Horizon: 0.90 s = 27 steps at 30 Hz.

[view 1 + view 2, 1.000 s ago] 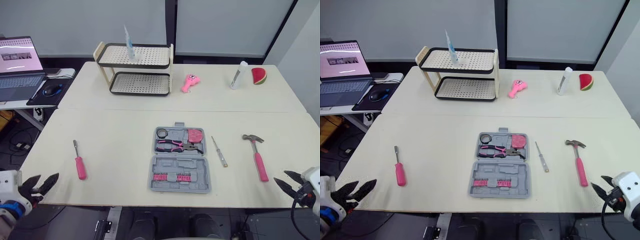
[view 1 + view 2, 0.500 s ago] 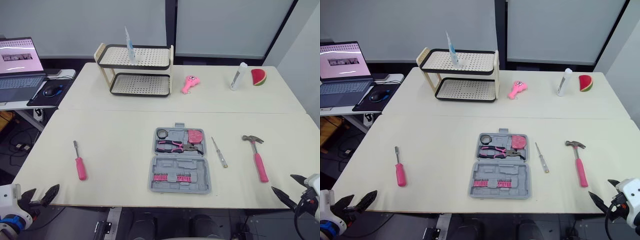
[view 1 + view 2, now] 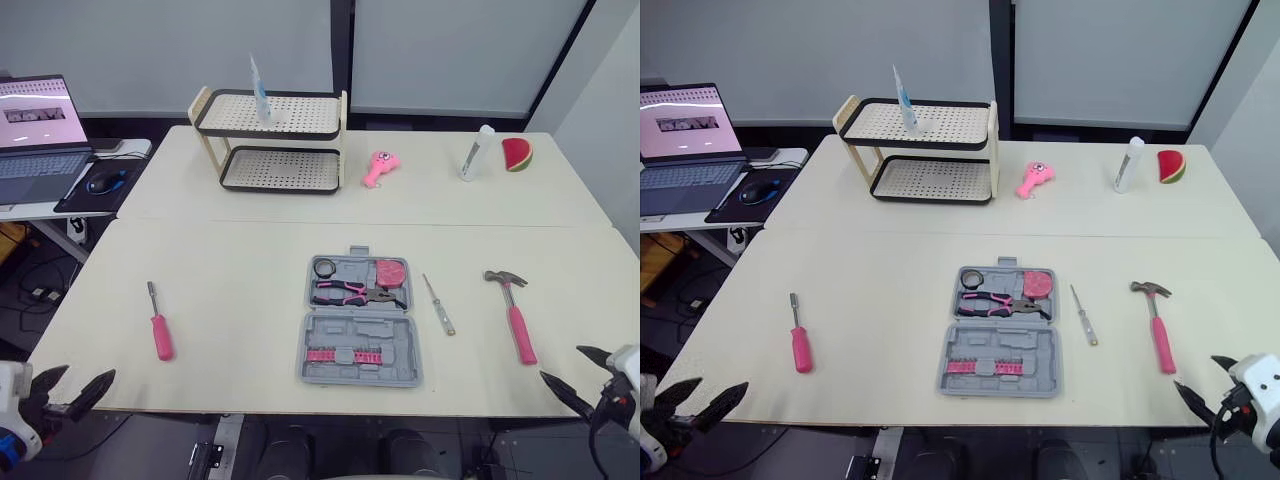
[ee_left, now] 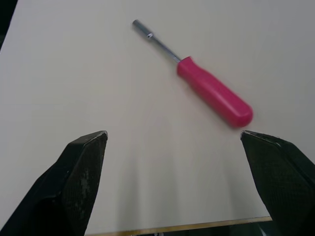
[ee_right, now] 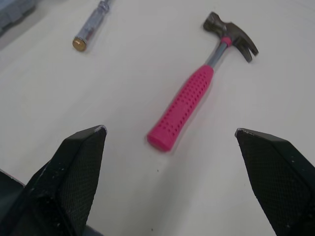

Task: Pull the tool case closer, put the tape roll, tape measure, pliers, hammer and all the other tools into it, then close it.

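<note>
- Grey plastic tool case (image 3: 360, 320) lies open mid-table (image 3: 240, 280), at my 12 o'clock. The tape roll (image 3: 324, 267), pink tape measure (image 3: 390, 271) and pliers (image 3: 355, 292) sit in its far half.
- My left gripper (image 3: 72, 385) hangs spread wide off the table's near edge at 7 o'clock. The pink-handled screwdriver (image 4: 211, 93) lies at the case's 9 o'clock, well apart from it.
- My right gripper (image 3: 575, 370) is spread wide too, at 5 o'clock. The hammer (image 5: 197, 93) lies at the case's 3 o'clock, with a slim screwdriver (image 3: 438, 304) between them.
- Risk: gripped low on the handle, the hammer's heavy head would likely swing down and slip out.
- Risk: dragging the light case by one edge may skew it or jolt its tools loose.
- Risk: any tool sitting proud of its recess would probably block the lid.
</note>
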Each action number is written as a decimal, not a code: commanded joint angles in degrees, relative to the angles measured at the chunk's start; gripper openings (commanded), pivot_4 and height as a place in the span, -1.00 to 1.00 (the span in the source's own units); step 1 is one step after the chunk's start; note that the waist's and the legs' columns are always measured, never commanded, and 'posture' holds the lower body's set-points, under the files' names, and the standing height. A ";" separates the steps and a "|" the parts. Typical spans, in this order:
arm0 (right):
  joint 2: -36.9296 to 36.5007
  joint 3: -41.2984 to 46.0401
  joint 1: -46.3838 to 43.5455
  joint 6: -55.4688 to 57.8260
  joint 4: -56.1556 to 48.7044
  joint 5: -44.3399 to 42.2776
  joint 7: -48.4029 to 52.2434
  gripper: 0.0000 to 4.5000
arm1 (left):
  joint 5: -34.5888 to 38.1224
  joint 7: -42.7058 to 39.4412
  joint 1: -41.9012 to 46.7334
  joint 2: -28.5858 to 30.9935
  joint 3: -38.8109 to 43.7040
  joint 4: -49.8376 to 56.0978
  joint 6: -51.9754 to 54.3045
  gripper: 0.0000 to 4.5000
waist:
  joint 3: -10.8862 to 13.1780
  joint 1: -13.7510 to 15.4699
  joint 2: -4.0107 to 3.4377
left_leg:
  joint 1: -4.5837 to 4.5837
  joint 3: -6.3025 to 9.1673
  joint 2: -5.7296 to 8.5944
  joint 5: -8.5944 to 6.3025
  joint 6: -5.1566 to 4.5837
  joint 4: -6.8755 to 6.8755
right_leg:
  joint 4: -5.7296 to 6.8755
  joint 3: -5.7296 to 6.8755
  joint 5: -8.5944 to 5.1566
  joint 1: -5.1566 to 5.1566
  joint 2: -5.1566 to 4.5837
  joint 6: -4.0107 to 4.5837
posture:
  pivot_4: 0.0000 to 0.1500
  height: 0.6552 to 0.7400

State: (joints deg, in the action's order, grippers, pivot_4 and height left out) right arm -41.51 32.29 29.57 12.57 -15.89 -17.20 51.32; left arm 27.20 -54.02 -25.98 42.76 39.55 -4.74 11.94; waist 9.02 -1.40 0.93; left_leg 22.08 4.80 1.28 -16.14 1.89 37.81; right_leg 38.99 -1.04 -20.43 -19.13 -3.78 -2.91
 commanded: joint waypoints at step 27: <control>14.02 -38.64 -41.10 44.86 -6.45 9.94 -35.02 0.98 | 6.20 -6.31 32.45 8.93 -33.22 33.91 17.90 1.00 | 0.12 -0.30 -0.16 | 0.33 -0.03 0.00 0.01 0.01 0.07 | 0.10 0.07 0.00 -0.41 0.47 -0.01 | 1.00 0.74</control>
State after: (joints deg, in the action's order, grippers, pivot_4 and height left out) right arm -28.23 -6.06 -10.56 58.05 -23.15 -8.71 18.30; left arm 33.24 -60.61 5.54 51.92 6.54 27.53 30.02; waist 9.14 -1.70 0.77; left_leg 22.45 4.76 1.28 -16.12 1.90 37.89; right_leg 39.11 -0.97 -20.43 -19.57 -3.30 -2.91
